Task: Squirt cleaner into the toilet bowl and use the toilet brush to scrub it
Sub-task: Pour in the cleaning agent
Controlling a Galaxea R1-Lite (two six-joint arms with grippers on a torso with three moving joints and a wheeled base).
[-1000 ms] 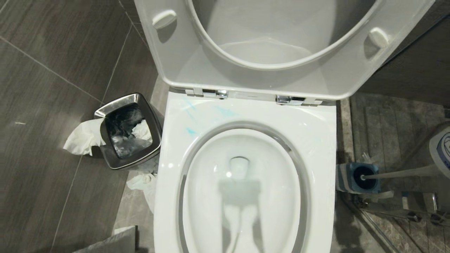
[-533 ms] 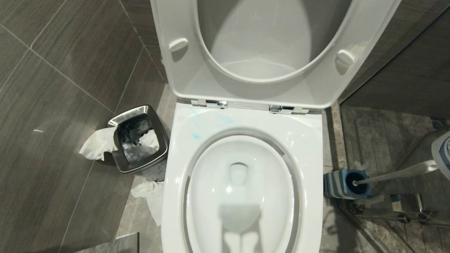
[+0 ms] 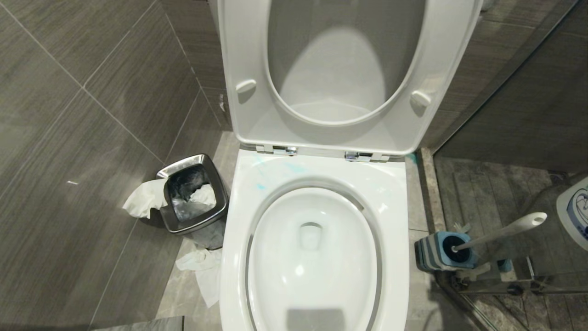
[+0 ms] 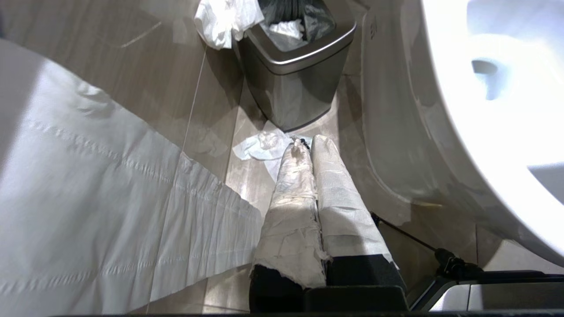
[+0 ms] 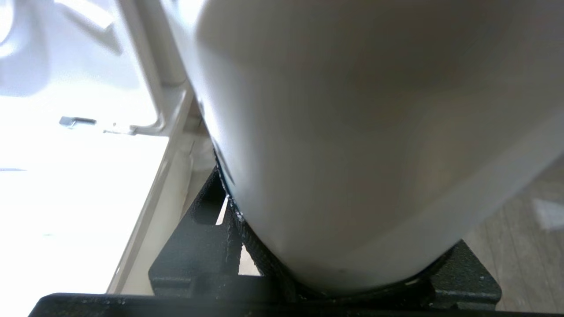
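Left hand (image 4: 308,145): low beside the toilet, pointing along the floor toward the steel waste bin (image 4: 293,70). Its paper-wrapped fingers (image 4: 293,193) are pressed together, nothing between them. Crumpled tissue (image 4: 260,147) lies on the floor just past the fingertips.

Right hand (image 5: 335,281): black jaws part-open, clamped around the base of a wide white bottle (image 5: 352,132) that fills the right wrist view. In the head view the bottle's edge, with a blue label, shows at far right (image 3: 574,211).

Toilet bowl (image 3: 317,184): seat and lid raised upright. Pale turquoise cleaner smears (image 3: 261,186) on the rear left of the rim.

Toilet brush (image 3: 498,232): head seated in the grey-and-blue holder (image 3: 441,250) on the floor right of the bowl, white handle tilted toward the bottle, its tip near the bottle but apart from it.
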